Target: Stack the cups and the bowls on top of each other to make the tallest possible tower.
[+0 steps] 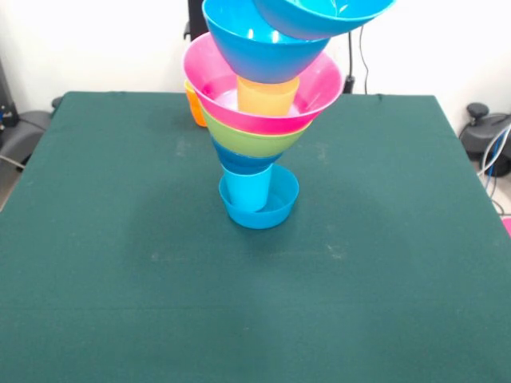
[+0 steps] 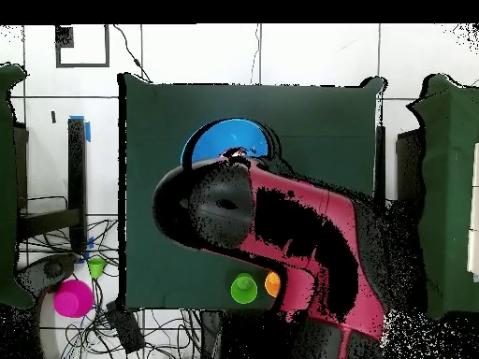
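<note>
The tower stands mid-table. From the bottom it has a small blue bowl, a light blue cup, a blue bowl, the lime green bowl, the pink bowl, a yellow-orange cup and a large blue bowl. Another large blue bowl hangs tilted above it at the picture's top edge. It also shows in the overhead view. The red and black arm reaches over the tower. Its gripper sits at that bowl's rim, mostly hidden.
An orange cup stands behind the tower, on the robot's side. In the overhead view it stands next to a green cup. A pink object and cables lie on the floor beside the table.
</note>
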Robot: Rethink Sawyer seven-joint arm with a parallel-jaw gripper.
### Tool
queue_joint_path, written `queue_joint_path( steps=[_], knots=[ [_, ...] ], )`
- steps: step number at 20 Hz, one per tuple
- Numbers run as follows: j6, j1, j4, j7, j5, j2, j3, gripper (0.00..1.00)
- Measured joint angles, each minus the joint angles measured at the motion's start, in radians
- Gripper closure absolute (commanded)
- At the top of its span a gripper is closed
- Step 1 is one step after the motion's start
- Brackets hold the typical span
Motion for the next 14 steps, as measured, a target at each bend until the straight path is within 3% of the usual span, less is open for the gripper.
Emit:
queue_joint_path(
  steps=[14],
  knots=[
    [-0.006,-0.028,0.038,0.000,0.000,-0.019,0.008,1.00]
  ],
)
